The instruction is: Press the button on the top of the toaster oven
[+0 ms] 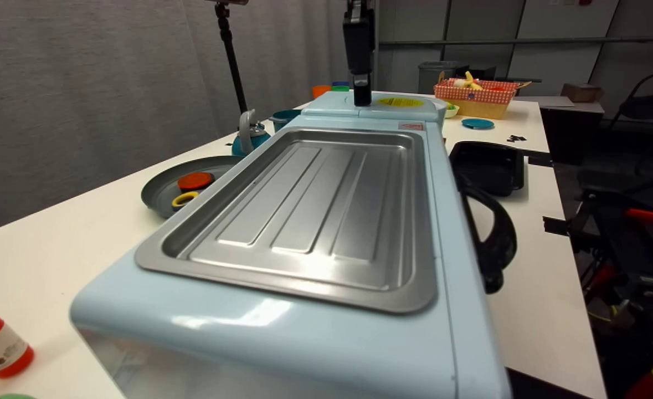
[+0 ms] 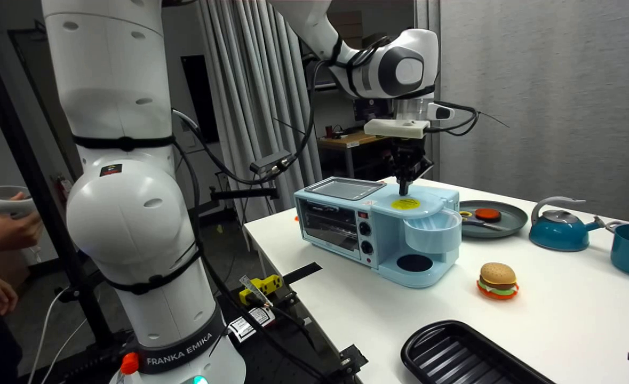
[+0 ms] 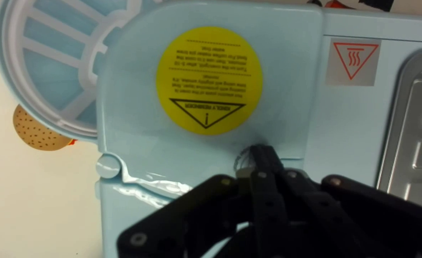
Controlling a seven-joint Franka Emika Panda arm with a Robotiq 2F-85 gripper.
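The toaster oven (image 1: 248, 316) is a large pale-blue box with a ribbed silver tray top. It stands on the table in both exterior views (image 2: 370, 229) and fills much of the wrist view (image 3: 286, 89). The button (image 3: 244, 159) shows in the wrist view as a small round clear patch with a marked rim on the lid, beside the yellow sticker. My gripper (image 3: 266, 154) points down with its fingertips together and covers much of the button. In both exterior views the gripper (image 1: 362, 100) (image 2: 403, 191) is at the lid's surface. I cannot tell whether it presses.
A pale-blue filter cup (image 2: 434, 234) sticks out from the oven's end. A toy burger (image 2: 498, 280), a grey pan (image 2: 506, 226), a teal kettle (image 2: 559, 232) and a black tray (image 2: 461, 354) stand on the table. The oven's black handle (image 1: 498, 244) juts from its front.
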